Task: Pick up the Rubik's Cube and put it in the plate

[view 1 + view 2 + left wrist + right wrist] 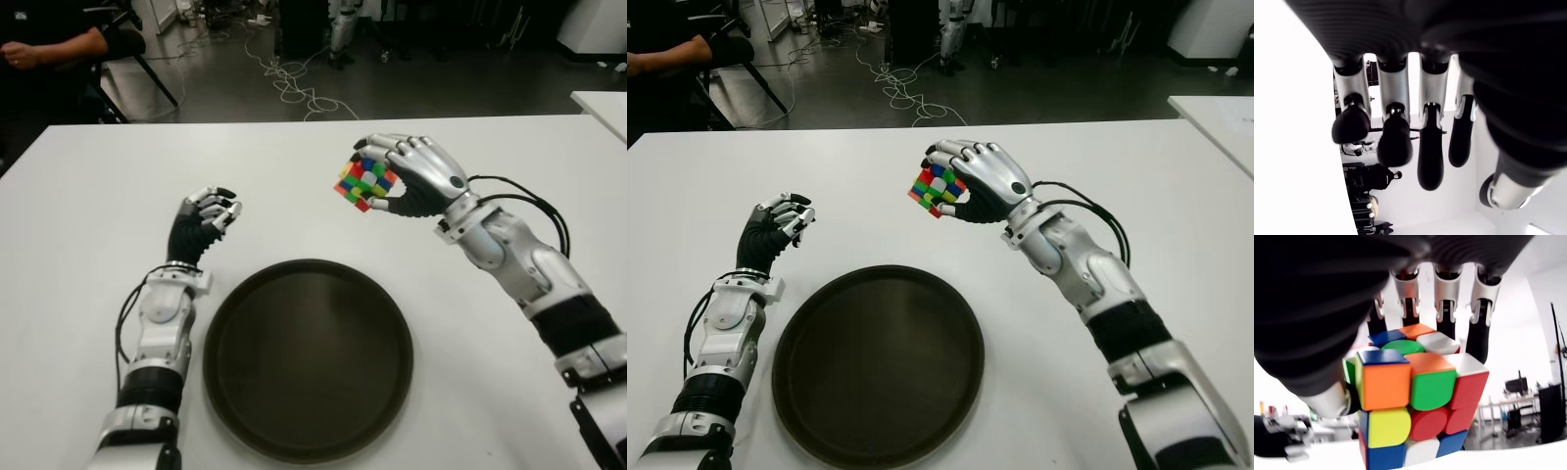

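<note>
We see the Rubik's Cube (364, 184) held in the air by the right hand (419, 176), fingers curled over its top and thumb pressed beneath, so the hand is clamped on it. The cube hangs above the white table (88, 196), beyond the plate's far edge and toward the table's right side. It is a glossy plastic block of small rounded tiles in orange, green, red, yellow, blue and white, all scrambled. It sits tilted, one corner pointing down toward the table; being a cube, it has no long axis. The plate (308, 359) is a dark, round, shallow dish with a raised rim, near the table's near edge. The left hand (203, 222) shows left of the plate, its fingers loosely curled and holding nothing.
</note>
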You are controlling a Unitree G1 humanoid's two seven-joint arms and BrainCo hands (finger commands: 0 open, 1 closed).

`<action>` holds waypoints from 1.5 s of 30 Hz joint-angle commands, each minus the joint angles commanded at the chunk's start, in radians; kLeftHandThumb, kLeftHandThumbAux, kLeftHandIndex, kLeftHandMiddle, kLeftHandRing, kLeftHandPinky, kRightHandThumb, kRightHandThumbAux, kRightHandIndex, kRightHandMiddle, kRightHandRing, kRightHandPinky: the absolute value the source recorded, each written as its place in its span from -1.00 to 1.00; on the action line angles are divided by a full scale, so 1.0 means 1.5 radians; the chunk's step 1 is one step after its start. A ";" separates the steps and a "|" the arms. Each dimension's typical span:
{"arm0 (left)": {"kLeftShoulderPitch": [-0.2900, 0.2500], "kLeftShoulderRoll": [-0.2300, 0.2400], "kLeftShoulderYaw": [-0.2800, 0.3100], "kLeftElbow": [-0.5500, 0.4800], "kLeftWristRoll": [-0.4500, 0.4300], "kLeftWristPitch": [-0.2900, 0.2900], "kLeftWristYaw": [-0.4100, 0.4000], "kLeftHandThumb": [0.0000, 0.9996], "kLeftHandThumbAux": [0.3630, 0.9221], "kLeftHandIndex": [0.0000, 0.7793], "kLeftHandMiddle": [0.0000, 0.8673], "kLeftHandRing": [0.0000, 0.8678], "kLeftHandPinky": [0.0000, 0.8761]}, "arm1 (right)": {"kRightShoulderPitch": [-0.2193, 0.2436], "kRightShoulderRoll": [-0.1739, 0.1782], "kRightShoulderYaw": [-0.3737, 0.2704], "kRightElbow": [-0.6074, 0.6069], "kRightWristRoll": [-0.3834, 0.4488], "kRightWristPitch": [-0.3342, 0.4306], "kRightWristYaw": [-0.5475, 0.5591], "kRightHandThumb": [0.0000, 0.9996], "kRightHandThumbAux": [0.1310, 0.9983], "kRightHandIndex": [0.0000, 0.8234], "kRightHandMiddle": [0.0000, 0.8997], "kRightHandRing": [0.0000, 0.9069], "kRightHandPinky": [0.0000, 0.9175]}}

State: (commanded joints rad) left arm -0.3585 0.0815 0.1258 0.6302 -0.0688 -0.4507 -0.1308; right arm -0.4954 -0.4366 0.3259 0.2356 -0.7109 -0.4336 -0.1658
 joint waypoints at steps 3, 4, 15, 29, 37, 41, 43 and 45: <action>-0.003 0.000 -0.001 0.005 0.001 -0.003 0.001 0.69 0.06 0.07 0.31 0.69 0.74 | 0.040 0.009 0.002 -0.041 0.001 -0.002 -0.001 0.67 0.27 0.01 0.05 0.22 0.32; -0.004 0.000 -0.001 0.005 0.001 -0.003 0.001 0.69 0.06 0.07 0.31 0.69 0.74 | 0.057 0.014 0.005 -0.056 0.000 -0.003 -0.003 0.67 0.27 0.01 0.05 0.23 0.34; 0.000 -0.001 -0.006 -0.001 0.007 0.003 0.009 0.69 0.07 0.06 0.32 0.69 0.74 | 0.093 0.051 0.025 -0.065 0.027 -0.035 0.037 0.67 0.27 0.01 0.05 0.29 0.41; 0.002 -0.003 -0.010 -0.009 0.008 0.003 0.021 0.69 0.06 0.07 0.31 0.68 0.74 | 0.057 0.049 0.062 -0.012 0.136 -0.120 0.194 0.67 0.27 0.01 0.05 0.27 0.34; 0.001 -0.003 -0.010 -0.007 0.008 0.000 0.022 0.69 0.07 0.06 0.32 0.69 0.75 | 0.063 0.061 0.060 -0.008 0.254 -0.147 0.286 0.68 0.27 0.01 0.06 0.27 0.32; 0.001 -0.004 -0.009 -0.007 0.006 0.000 0.021 0.69 0.07 0.07 0.32 0.69 0.75 | 0.065 0.065 0.059 -0.010 0.313 -0.146 0.334 0.68 0.26 0.01 0.06 0.31 0.36; 0.001 -0.004 -0.009 -0.008 0.006 0.001 0.022 0.69 0.07 0.07 0.32 0.69 0.76 | 0.066 0.068 0.061 -0.013 0.342 -0.139 0.361 0.68 0.26 0.01 0.06 0.32 0.38; 0.002 -0.004 -0.010 -0.009 0.007 0.001 0.022 0.69 0.07 0.07 0.32 0.70 0.76 | 0.068 0.070 0.061 -0.019 0.361 -0.133 0.382 0.68 0.26 0.01 0.06 0.33 0.39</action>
State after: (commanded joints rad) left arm -0.3554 0.0758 0.1102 0.6166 -0.0579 -0.4493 -0.0982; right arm -0.3933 -0.3322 0.4168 0.2076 -0.1690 -0.6328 0.4072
